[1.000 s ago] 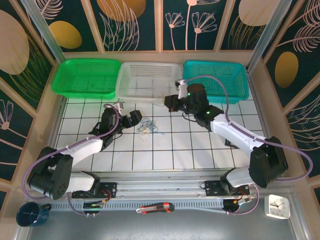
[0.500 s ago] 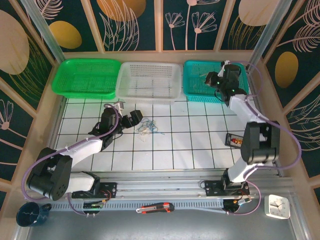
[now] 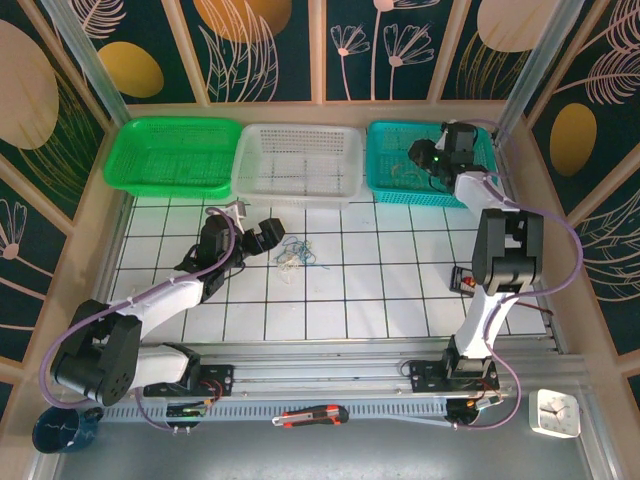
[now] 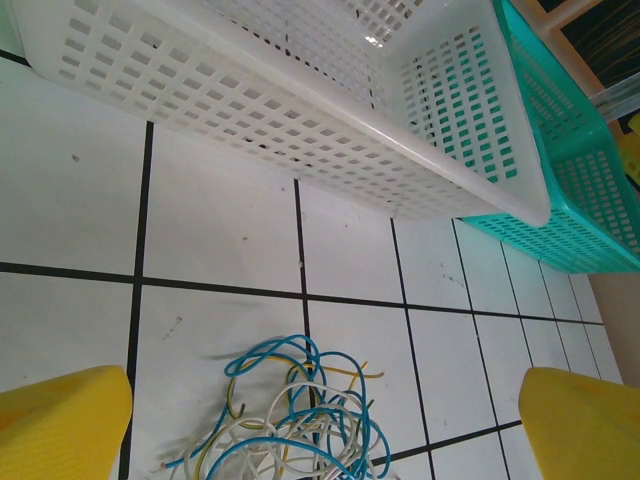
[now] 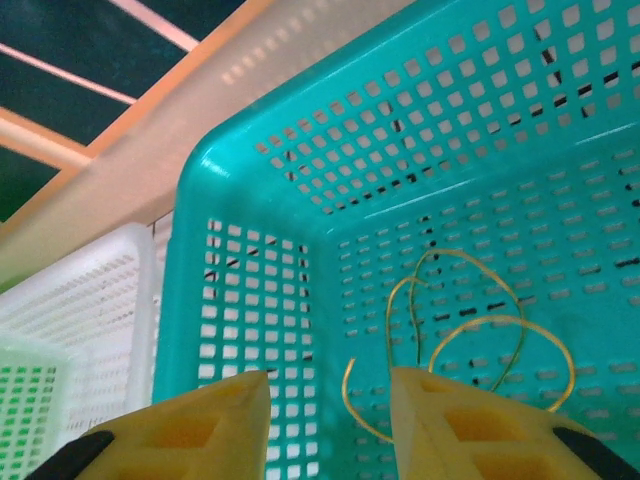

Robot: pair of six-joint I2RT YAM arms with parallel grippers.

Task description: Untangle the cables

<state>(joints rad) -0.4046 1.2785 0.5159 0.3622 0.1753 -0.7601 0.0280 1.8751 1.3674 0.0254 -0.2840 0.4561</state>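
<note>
The left arm is lying low across the white, black-gridded table (image 3: 380, 290), reaching forward. The left gripper (image 4: 325, 400) is hanging with its 2 blocky yellow fingers (image 4: 65, 425) spread wide, grasping nothing. Between and under them the cables (image 3: 294, 254) are sitting on the tiles as 1 loose knot of thin blue, white and yellowish strands, looping over each other. Just beyond, the white basket (image 4: 300, 150) of slotted hard plastic is standing between a green basket (image 3: 165, 187) and a teal basket (image 5: 250, 280), the 3 side by side along the far edge. The right arm is stretching up and far forward, its wrist bending over the teal basket. The right gripper (image 5: 330, 385) is hovering inside it with the jaws parted and released. 1 yellowish cord (image 5: 497, 319) is curling in open loops on the perforated teal floor, its tail running into the gap between the fingers.
</note>
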